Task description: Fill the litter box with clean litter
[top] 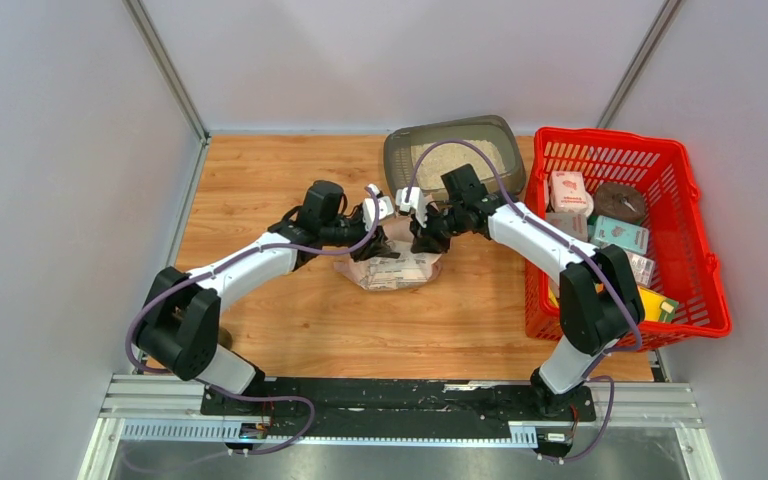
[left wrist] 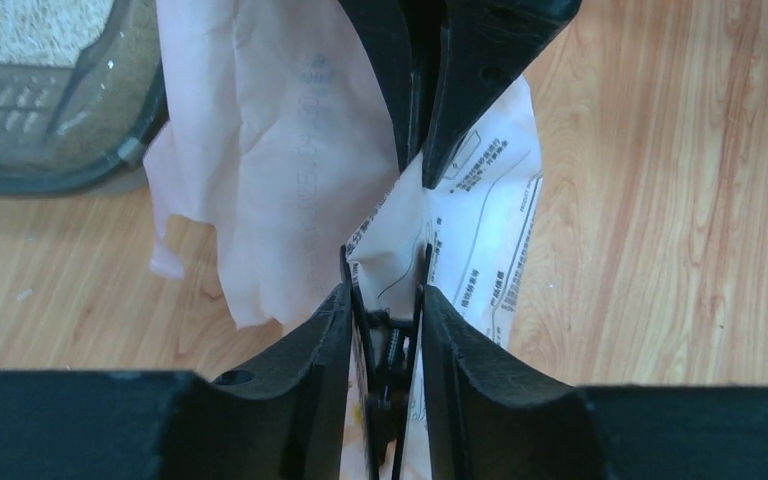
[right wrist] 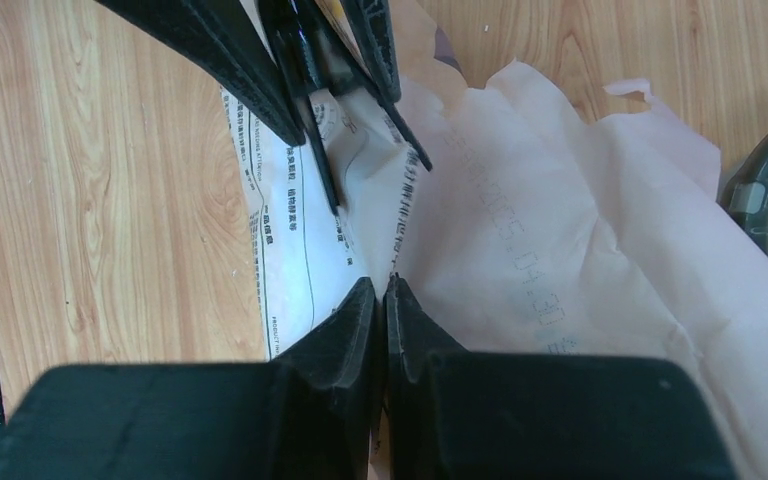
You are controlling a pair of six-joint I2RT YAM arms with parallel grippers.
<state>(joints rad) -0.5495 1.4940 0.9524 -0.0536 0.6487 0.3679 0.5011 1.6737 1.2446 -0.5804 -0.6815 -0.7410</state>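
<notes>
The litter box lies at the table's back centre, with pale clean litter spread inside; its corner shows in the left wrist view. In front of it stands a pale paper litter bag, held up between both arms. My left gripper is closed on a small black tool with two thin jaws at the bag's printed top. My right gripper faces it from the other side, shut on the bag's paper. What is inside the bag is hidden.
A red mesh basket with several boxes and packets fills the right side of the table. Grey walls close the left, back and right. Bare wood lies left of the bag and in front of it.
</notes>
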